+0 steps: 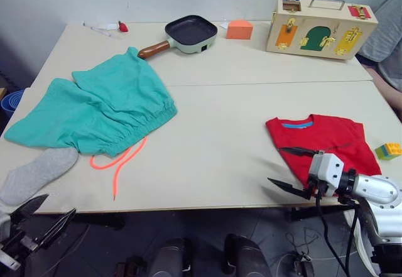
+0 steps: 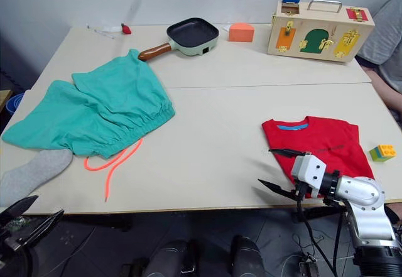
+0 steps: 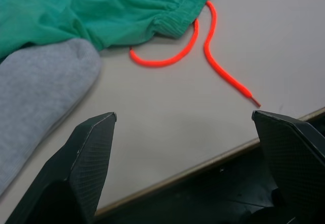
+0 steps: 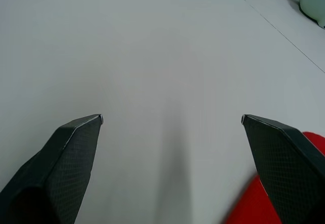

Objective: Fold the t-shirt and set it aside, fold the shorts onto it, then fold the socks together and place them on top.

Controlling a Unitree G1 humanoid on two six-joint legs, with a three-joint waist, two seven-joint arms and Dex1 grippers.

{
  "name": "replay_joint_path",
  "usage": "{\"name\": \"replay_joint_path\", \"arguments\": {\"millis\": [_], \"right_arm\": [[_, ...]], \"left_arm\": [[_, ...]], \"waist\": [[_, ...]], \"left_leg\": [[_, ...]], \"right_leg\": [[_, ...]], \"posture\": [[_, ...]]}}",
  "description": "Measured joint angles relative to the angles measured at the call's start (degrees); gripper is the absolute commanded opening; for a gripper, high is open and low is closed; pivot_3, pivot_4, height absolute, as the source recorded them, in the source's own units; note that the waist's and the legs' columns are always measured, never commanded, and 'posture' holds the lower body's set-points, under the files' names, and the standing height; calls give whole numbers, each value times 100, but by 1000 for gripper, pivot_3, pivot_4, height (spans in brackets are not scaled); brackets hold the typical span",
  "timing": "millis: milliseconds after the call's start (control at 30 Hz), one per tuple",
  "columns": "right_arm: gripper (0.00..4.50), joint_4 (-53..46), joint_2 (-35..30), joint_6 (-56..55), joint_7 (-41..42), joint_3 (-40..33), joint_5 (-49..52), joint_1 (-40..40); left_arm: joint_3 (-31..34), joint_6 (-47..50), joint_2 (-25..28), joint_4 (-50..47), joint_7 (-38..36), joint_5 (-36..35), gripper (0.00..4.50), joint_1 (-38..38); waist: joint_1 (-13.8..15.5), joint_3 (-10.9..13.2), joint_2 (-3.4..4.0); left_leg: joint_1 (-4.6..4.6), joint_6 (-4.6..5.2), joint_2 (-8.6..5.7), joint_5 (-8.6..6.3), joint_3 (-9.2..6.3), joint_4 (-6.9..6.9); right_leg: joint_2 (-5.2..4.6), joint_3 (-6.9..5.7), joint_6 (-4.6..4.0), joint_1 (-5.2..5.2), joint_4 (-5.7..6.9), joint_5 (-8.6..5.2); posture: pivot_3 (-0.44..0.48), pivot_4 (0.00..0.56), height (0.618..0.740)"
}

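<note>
On the pale table (image 1: 220, 139), the t-shirt (image 1: 326, 142) lies folded near-right beside the spread right gripper (image 1: 292, 169), the limp shorts (image 1: 100, 104) bunch far-left, seemingly best pinched at their waistband, and the left gripper (image 1: 39, 213) gapes by a soft sock (image 1: 34, 173).

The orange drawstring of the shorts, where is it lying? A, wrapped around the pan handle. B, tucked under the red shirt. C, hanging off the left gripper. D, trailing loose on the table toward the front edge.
D: the orange drawstring runs out from the waistband of the shorts onto the bare table.
</note>
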Motion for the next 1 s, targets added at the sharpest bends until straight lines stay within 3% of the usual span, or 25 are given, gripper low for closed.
{"name": "replay_joint_path", "arguments": {"millis": [100,167,200,367,700,833,1000], "right_arm": [[4466,118,9,11,-63,15,54,-17],[4466,127,17,13,-89,21,97,-48],[4466,128,17,11,-90,22,130,-43],[4466,128,17,-87,-123,2,247,88],[4466,-326,21,-339,-133,-419,754,1351],[4466,-1010,200,-93,-306,-502,1269,1617],[4466,-1993,356,178,-302,-438,2046,1558]], "left_arm": [[1,-150,7,35,5,25,4500,2],[3,-227,27,161,-9,33,4500,16],[5,-240,51,198,-13,34,4500,24],[9,-184,284,258,-27,-1,4500,14],[12,1,628,412,-112,-13,4500,-128],[-333,433,1182,301,-24,72,4500,-567],[-1036,1309,2037,-38,559,387,4500,-1714]], "waist": [[-83,3,1],[-18,1,-4],[27,3,-5],[153,2,-9],[121,0,-13],[141,-1,-15],[172,-5,-22]], "left_leg": [[10,55,-170,84,-251,-46],[2,10,-167,94,-226,-14],[-5,10,-170,95,-229,-15],[-3,-27,-166,71,-228,-10],[9,-34,-154,61,-207,-13],[12,-39,-140,65,-210,-13],[13,-67,-125,83,-219,-19]], "right_leg": [[-96,-236,143,108,94,-93],[-67,-72,146,78,115,-127],[-69,-53,142,71,106,-129],[-75,-37,137,80,70,-128],[-69,-2,137,77,69,-128],[-53,32,132,73,74,-128],[8,109,96,67,66,-116]], "posture": [[0,150,740],[0,150,740],[0,150,740],[0,150,740],[0,150,740],[0,150,740],[0,150,740]]}}
